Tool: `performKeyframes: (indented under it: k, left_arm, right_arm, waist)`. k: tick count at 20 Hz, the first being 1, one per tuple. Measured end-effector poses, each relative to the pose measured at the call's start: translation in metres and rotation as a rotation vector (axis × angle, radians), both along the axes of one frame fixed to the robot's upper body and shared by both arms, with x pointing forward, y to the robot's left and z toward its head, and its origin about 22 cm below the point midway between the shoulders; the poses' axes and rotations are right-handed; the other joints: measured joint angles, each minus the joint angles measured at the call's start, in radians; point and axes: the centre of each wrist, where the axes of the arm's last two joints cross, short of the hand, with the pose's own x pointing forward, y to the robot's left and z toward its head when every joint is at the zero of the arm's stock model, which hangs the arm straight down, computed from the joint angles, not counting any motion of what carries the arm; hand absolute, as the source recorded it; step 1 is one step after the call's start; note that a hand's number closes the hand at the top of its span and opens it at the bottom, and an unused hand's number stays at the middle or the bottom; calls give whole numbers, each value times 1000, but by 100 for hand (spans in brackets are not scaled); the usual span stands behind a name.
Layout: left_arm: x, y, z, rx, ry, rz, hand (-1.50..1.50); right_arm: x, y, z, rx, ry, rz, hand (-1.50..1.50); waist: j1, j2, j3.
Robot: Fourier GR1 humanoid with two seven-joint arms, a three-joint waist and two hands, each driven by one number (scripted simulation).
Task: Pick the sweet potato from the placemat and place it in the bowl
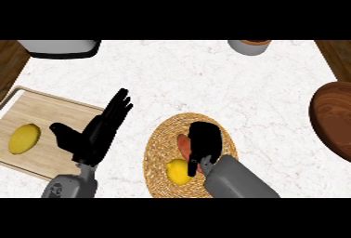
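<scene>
A round woven placemat (162, 139) lies at the lower middle of the counter. On it lies the orange-red sweet potato (184, 145), mostly hidden under my right hand (205, 139), whose fingers curl down over it. The hand comes in from the lower edge on its grey forearm. A yellow lemon (178, 171) lies on the placemat just below the sweet potato. The brown wooden bowl (334, 118) sits at the right edge, partly cut off. My left hand (96, 132) rests open over the counter's left side, fingers straight and pointing up.
A wooden cutting board (48, 116) at the left carries a larger yellow oval fruit. A grey appliance (58, 47) stands at the top left. A grey pot (249, 45) stands at the top edge. Dark wood borders the white counter on both sides.
</scene>
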Motion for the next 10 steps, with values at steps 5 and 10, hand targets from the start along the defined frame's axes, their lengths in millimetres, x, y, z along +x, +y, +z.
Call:
performKeyframes:
  k: [5, 10]
  left_arm:
    - [-3, 10, -3, 0, 15, 39, 0]
    - [-9, 16, -5, -4, 19, 52, 0]
  right_arm:
    - [-43, -74, -22, -6, 5, 202, 150]
    - [-85, -164, -19, -48, -59, 307, 150]
  waist:
    - [-43, -11, 3]
    - [-56, -11, 3]
